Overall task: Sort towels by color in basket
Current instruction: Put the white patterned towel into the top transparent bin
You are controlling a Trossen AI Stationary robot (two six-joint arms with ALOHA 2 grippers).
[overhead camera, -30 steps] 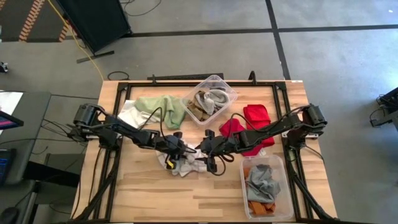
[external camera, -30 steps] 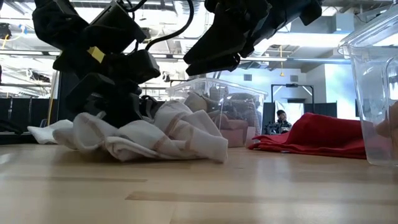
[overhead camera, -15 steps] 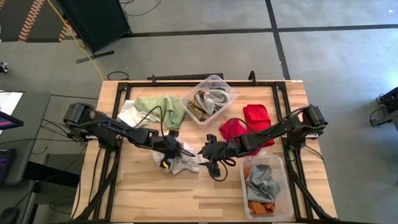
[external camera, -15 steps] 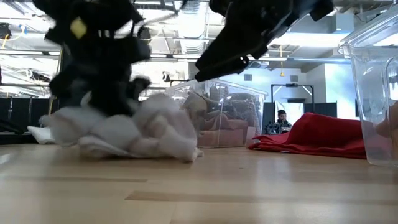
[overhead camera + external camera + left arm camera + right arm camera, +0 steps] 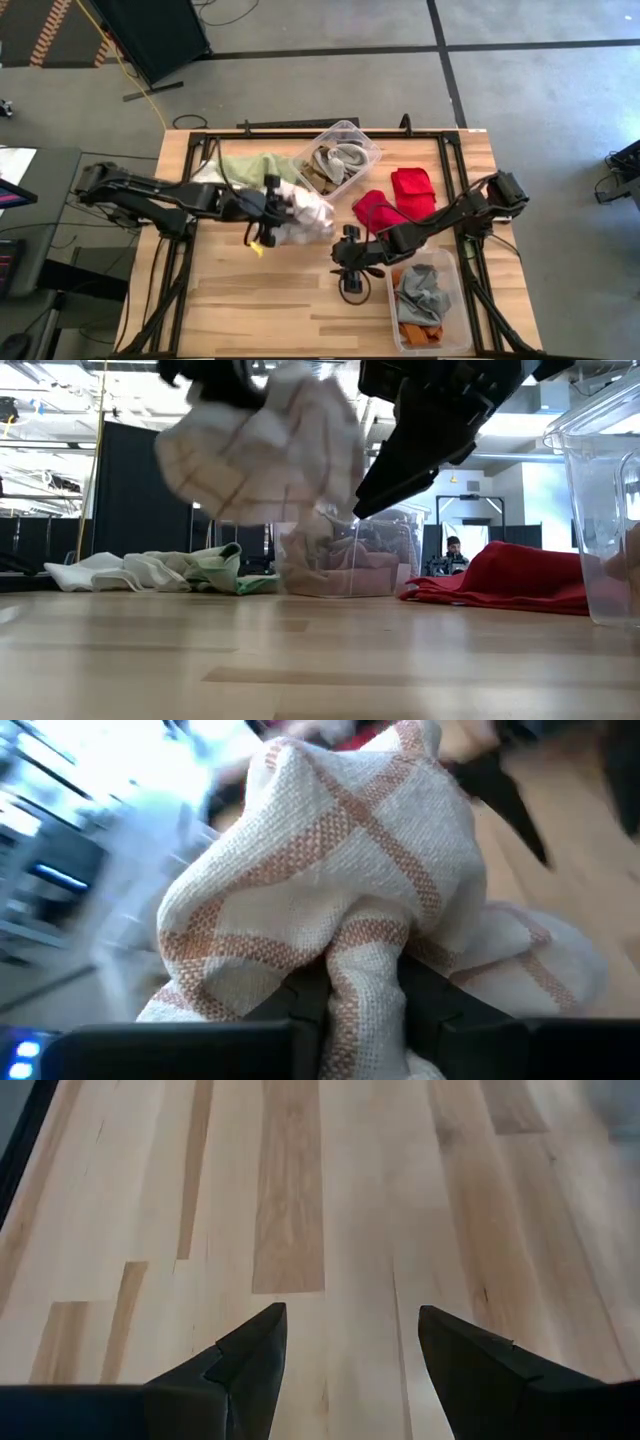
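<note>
We see a pale wood counter [image 5: 250, 290] in a workshop. The left end effector [image 5: 365, 982] grips the white-checked towel [image 5: 305, 215] aloft; only the low view shows clearance. The right end effector [image 5: 350, 1345] gapes wide over bare boards

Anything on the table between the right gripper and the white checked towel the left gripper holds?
No: in the high view, only bare wood separates the open right gripper from the white checked towel shut in the left gripper.
</note>
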